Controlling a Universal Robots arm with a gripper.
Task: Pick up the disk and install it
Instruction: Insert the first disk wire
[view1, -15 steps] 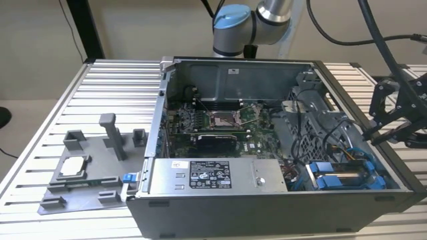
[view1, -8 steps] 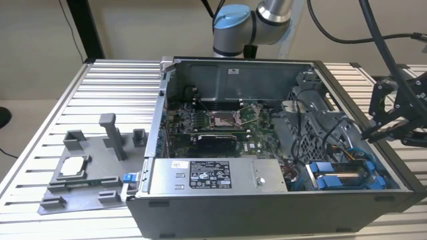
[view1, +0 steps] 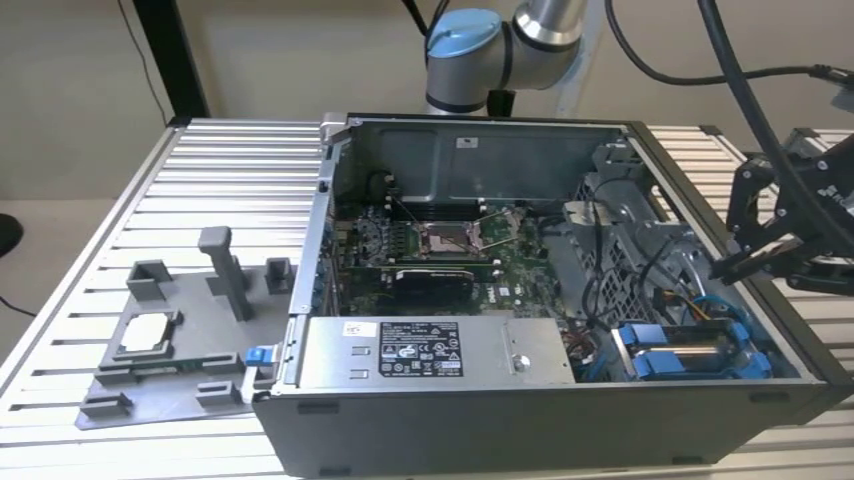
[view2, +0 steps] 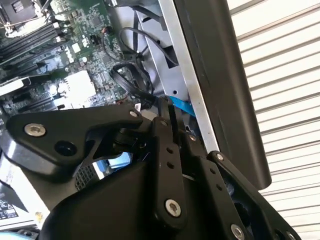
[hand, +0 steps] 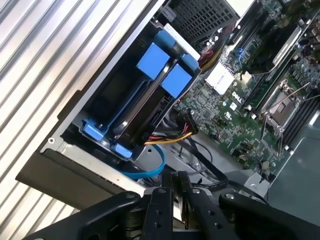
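Observation:
The disk (view1: 683, 352) sits in the drive bay at the near corner of the open computer case, on the exterior view's right. Its blue bracket (view1: 647, 360) frames it. In the first wrist view the disk (hand: 142, 107) stands on edge between the blue bracket tabs (hand: 152, 60), with coloured wires plugged in at one end. My gripper (view1: 731, 268) hangs over the case's side wall, above and just beyond the bay. In both wrist views its fingertips (hand: 175, 182) (view2: 167, 112) are pressed together with nothing between them.
A long grey metal box (view1: 427, 352) with a label lies along the case's front. The motherboard (view1: 447, 240) and black cables (view2: 127, 75) fill the interior. A grey fixture (view1: 174, 345) holding a small silver chip stands on the slatted table (view1: 227, 170) at the exterior view's left.

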